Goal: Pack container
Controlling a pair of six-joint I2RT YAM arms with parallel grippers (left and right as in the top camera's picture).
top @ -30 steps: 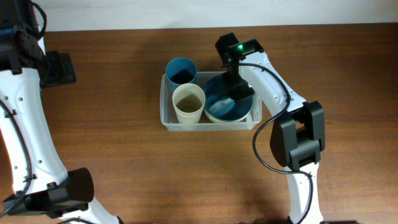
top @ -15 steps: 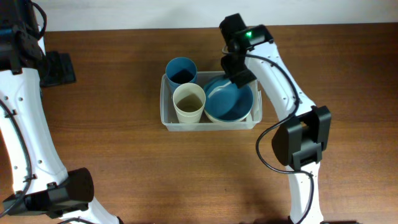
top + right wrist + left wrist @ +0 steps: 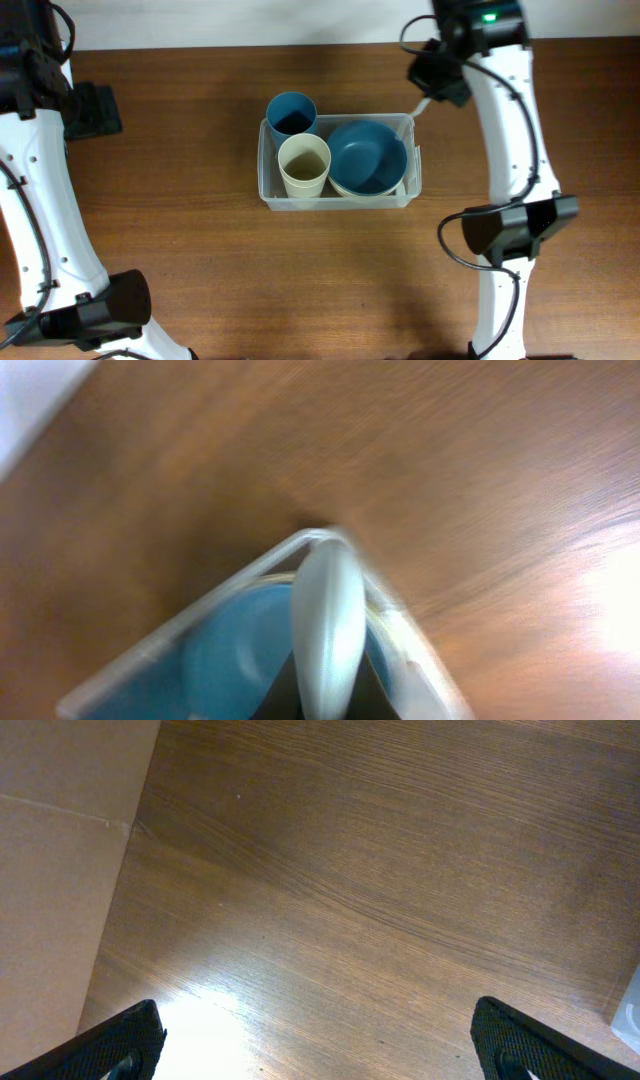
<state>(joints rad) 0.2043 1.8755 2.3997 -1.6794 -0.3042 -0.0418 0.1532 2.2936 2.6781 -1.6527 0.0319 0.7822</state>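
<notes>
The container [image 3: 335, 203] sits at the middle of the table [image 3: 180, 240], with its long axis running left to right. It holds a blue cup [image 3: 291, 113] in its far-left corner, a cream cup [image 3: 304, 165] just near of that, and a blue bowl [image 3: 367, 155] filling its right half.

The right gripper [image 3: 430, 97] hangs just beyond the container's far-right corner. Its jaws are clenched on a pale piece [image 3: 330, 620], narrow and rounded, perhaps a spoon; the wrist view is too blurred to be sure. In the overhead view the piece slants from the jaws down toward that corner. In the wrist view it lies over the corner's rim, with the blue bowl showing to its left.

From these jaws the container therefore lies to the near left, and the closest opening is the bowl's far-right edge. The piece's long axis runs diagonally to the container's long sides. If it is to go in, my guess is that it needs a short move near and left, and perhaps a turn to lie along the far wall or across the bowl.

The left gripper [image 3: 320, 1055] is spread wide and grasps nothing, with only bare wood below it. It is at the far left, well apart from the container, whose corner barely enters the right edge of its view. The right arm is plainly the nearer one.
</notes>
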